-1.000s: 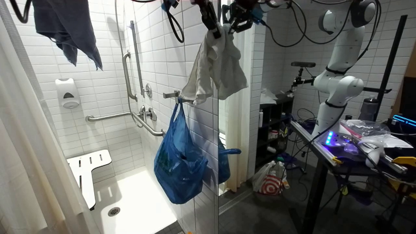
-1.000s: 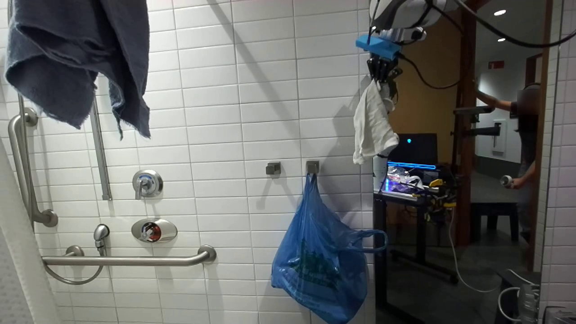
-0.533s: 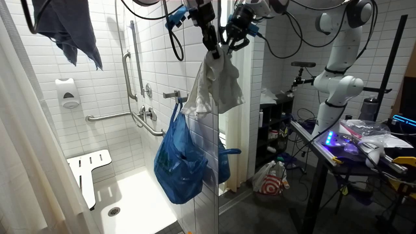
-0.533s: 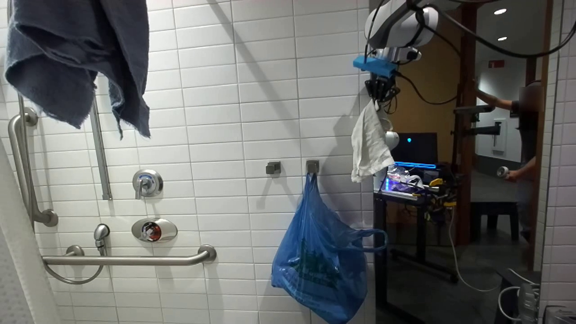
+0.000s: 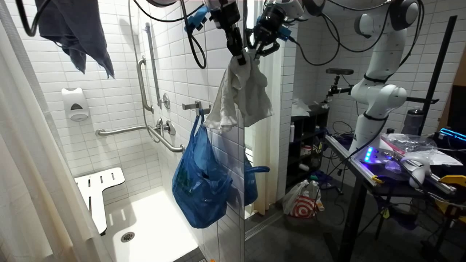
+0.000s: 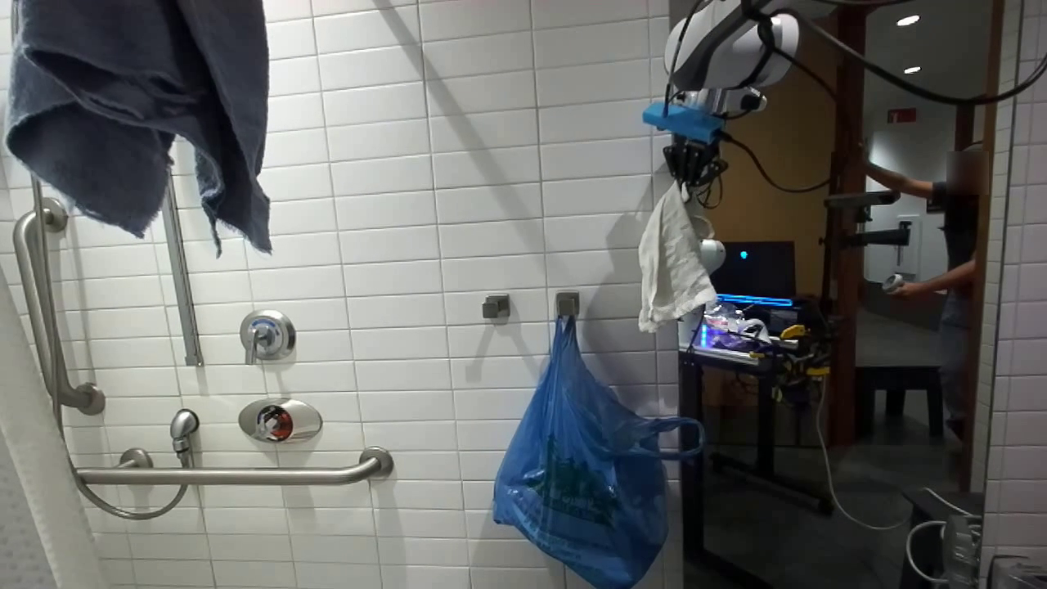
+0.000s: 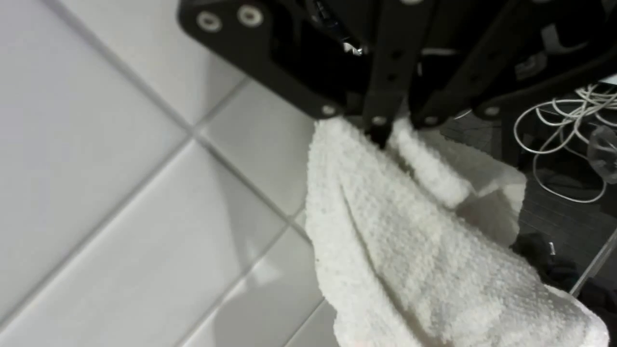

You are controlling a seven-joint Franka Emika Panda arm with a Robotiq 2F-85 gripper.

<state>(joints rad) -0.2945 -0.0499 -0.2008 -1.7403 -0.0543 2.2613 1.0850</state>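
A white-tiled wall (image 6: 393,245) stands just beside the tool (image 6: 685,182), with a tall mirror (image 6: 891,483) next to it. The Franka Panda arm (image 6: 740,64) reaches in from above the tool, its wrist bent so that the tool points down at a slant; its lower links (image 5: 378,96), seen in the mirror, rise upright. Below the tool, leftward in an exterior view, hangs a blue plastic bag (image 6: 585,483). The tool is clamped on a white terry cloth (image 7: 409,231), which drapes beneath it. Lower and farther left is a square metal hook (image 6: 496,306).

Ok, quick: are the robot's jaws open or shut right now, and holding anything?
Gripper: jaws closed, holding a white cloth that hangs down.
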